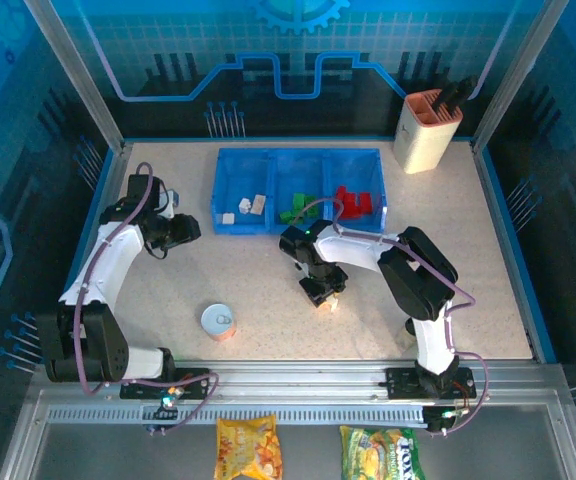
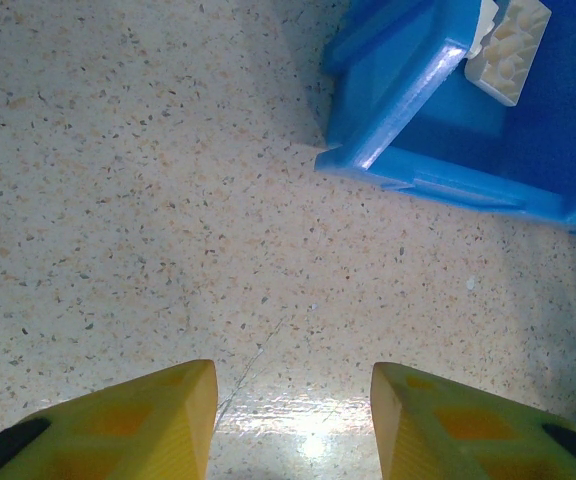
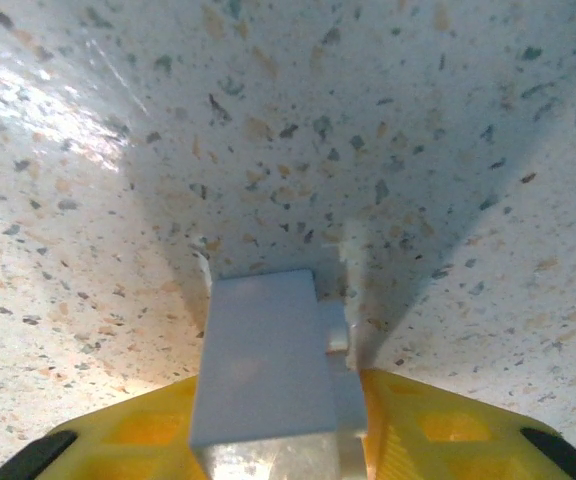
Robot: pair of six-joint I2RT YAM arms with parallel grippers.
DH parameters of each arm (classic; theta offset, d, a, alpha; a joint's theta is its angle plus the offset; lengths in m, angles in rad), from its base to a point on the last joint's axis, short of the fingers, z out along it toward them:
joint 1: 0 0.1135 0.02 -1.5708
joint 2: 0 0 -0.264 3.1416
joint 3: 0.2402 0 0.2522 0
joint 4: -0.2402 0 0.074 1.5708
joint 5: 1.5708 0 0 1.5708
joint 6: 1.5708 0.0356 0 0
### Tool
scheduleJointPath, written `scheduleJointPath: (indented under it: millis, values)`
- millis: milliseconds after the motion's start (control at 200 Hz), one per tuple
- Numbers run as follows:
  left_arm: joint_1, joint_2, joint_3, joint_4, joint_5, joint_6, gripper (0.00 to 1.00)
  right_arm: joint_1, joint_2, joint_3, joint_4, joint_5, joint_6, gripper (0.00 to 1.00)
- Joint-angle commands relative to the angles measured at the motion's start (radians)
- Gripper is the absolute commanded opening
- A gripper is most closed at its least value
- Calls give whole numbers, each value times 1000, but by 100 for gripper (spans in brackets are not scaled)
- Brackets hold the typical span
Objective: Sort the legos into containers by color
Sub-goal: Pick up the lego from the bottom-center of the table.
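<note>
The blue three-compartment tray (image 1: pixel 226 172) lies at the back middle of the table. Its left bin holds white bricks (image 1: pixel 244 207), the middle one green bricks (image 1: pixel 293 208), the right one red bricks (image 1: pixel 354 202). My right gripper (image 1: pixel 322 292) points down at the table in front of the tray. In the right wrist view that gripper (image 3: pixel 283 400) is shut on a white brick (image 3: pixel 263 360), which touches or nearly touches the tabletop. My left gripper (image 1: pixel 186 230) hovers left of the tray. In the left wrist view it (image 2: pixel 293 400) is open and empty above bare table, with the tray corner (image 2: pixel 408 110) and a white brick (image 2: pixel 508 45) ahead.
A round tin can (image 1: pixel 218 322) stands near the front, left of centre. A beige knife block (image 1: pixel 426 130) sits at the back right corner. Two snack bags (image 1: pixel 248 448) lie below the table's front rail. Blue walls enclose the table.
</note>
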Motion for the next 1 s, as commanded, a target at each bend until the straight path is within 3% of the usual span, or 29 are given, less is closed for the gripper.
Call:
scheduleJointPath:
  millis: [0,645,996]
  values:
    - [14,-10,-13,2,26,17,45,-9,-19,-13,-17,-3,18,36]
    - [15,-5,-10,2,26,20,45,-9,-50,-10,-17,6,61,25]
    - [14,-8,-9,1,28,19,45,2,-140,-8,52,-7,228,24]
